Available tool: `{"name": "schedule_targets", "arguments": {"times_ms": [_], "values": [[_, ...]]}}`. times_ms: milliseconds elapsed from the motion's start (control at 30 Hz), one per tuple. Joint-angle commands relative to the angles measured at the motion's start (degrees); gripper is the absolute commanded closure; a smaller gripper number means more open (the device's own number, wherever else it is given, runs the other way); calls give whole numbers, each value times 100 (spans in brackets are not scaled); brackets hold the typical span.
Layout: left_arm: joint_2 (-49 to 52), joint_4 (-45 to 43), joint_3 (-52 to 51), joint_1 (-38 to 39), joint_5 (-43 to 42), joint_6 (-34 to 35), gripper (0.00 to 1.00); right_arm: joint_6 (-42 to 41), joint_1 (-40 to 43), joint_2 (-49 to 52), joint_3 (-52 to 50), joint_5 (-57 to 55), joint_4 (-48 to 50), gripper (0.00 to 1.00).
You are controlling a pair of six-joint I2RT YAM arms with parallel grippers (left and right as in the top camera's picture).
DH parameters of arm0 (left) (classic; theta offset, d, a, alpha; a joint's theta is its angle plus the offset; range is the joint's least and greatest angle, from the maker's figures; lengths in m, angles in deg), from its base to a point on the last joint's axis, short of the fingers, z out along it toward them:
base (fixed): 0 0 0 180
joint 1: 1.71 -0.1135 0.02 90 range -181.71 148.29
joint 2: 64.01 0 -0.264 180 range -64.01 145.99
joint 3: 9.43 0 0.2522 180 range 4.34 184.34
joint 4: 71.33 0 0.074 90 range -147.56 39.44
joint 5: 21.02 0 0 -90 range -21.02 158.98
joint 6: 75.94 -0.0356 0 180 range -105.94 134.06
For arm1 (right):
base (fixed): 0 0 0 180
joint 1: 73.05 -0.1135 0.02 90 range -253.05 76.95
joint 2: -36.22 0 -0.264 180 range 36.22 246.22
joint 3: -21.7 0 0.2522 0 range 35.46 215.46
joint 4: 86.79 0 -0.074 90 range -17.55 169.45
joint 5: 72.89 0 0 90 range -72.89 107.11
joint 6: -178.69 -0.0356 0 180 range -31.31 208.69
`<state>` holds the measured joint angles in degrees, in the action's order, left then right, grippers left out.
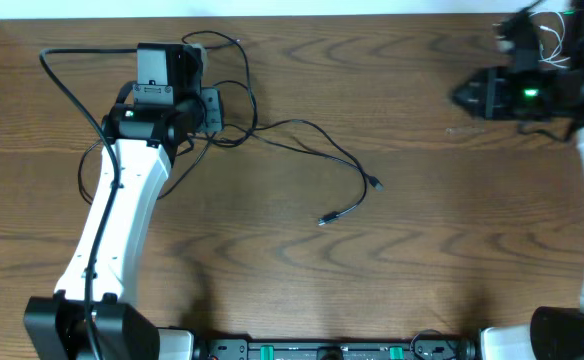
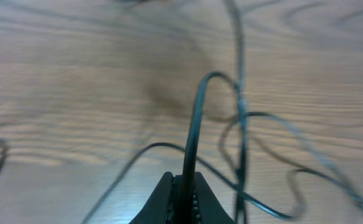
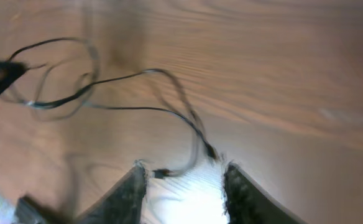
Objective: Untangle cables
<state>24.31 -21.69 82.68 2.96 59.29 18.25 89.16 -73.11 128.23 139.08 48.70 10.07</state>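
1. Left end effector (image 2: 183,186): fingers together, clamped on a black cable (image 2: 194,124). The cable rises out of the tips and arches over.
2. From overhead, my left arm (image 1: 122,200) reaches to the far-left part of the tabletop (image 1: 432,250). The loose black cables (image 1: 244,110) are bunched right around its wrist.
3. Two strands run right out of the bunch toward the tabletop middle. Two small plug ends (image 1: 375,184) lie there, near each other but apart.
4. Right end effector (image 3: 184,169): fingers apart, nothing between them, up off the tabletop. The wrist view is blurred, but black strands and plugs lie on the wood below the tips.
5. Right arm (image 1: 527,95) sits at the far-right corner, well apart from the bunch.
6. Thin white wires (image 1: 550,38) show beside that arm. I cannot tell if they are a cord or the arm's own wiring.
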Motion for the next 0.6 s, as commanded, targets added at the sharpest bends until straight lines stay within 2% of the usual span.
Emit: {"name": "schedule_targets", "arguments": {"times_ms": [0, 67, 200, 333, 500, 567], "values": [[-549, -26, 129, -9, -706, 881, 93, 151, -671, -52, -369, 745, 595, 53], [-761, -63, 129, -15, -1110, 1303, 92, -7, -1239, -44, -619, 737, 1274, 46], [-994, -223, 129, -15, -1331, 1871, 93, -422, -1832, 17, -841, 737, 2065, 43], [-1246, -527, 129, -15, -1322, 2957, 93, -693, -2371, 157, -1019, 737, 2712, 42], [-1311, -640, 129, -15, -951, 3812, 93, -664, -2887, 295, -1021, 721, 3182, 44], [-1309, -599, 129, -15, -730, 4065, 92, -599, -3093, 295, -1021, 334, 3322, 44]]}}
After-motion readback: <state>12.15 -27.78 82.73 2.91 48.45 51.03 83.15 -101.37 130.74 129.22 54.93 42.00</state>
